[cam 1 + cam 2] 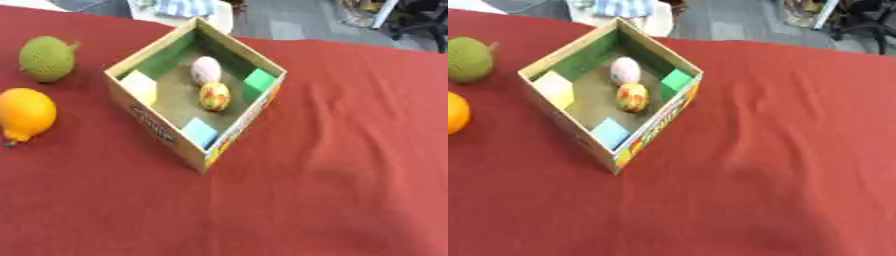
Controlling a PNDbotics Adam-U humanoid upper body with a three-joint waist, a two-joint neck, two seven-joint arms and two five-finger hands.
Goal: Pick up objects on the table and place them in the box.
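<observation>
In the left eye view an open cardboard box [203, 150] stands on a red cloth [332, 165], turned so one corner points toward the camera. Inside it lie two round balls, touching or nearly so: a pale pink ball [206, 70] toward the far corner and, just in front of it, a speckled ball [215, 96] in yellow and red. Small blocks sit in the box's corners: a pale yellow block [140, 85] on the left, a green block [259, 79] on the right and a light blue block [199, 131] at the near corner. Outside the box, well to its left, a green bumpy fruit [46, 58] with a short stem rests on the cloth, and nearer the camera an orange fruit [25, 115] lies close to the picture's left edge. The two fruits are apart from each other and from the box. Neither robot hand shows here, so I cannot tell how the fingers stand.

In the right eye view the same layout sits further left. The orange fruit is cut by the left edge, only part of it showing, and the green fruit reaches the edge too. Both balls lie on the box floor as described. Again no hand is in sight. Beyond the far edge of the cloth there is grey floor [737, 22].
</observation>
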